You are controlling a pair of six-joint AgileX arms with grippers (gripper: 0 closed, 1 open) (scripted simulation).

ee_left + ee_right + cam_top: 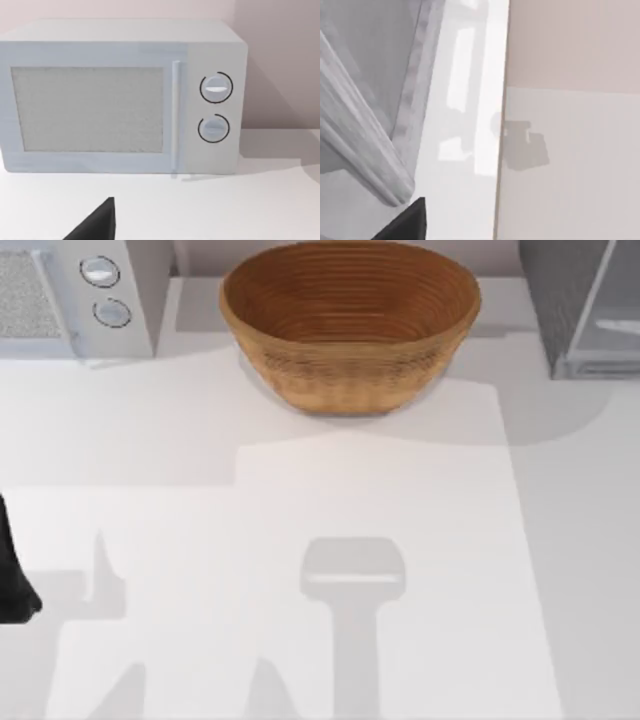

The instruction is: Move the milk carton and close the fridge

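The milk carton is out of view. The fridge (pixel 585 300) stands at the table's back right corner, and its paler door panel (pixel 615 325) is angled away from the grey body. In the right wrist view the fridge (pixel 375 65) looms very close, its ribbed door edge (pixel 365 150) running slantwise, with a dark tip of my right gripper (pixel 405 222) just in front of it. A dark part of my left arm (pixel 12 580) sits at the table's left edge. A tip of my left gripper (pixel 95 225) shows above the tabletop, facing the white appliance.
A white appliance (pixel 70 295) with two round knobs and a mesh panel stands at the back left, also facing the left wrist camera as the white appliance (pixel 120 95). A large wicker basket (pixel 350 325) sits at the back centre. The white table (pixel 380 540) carries arm shadows.
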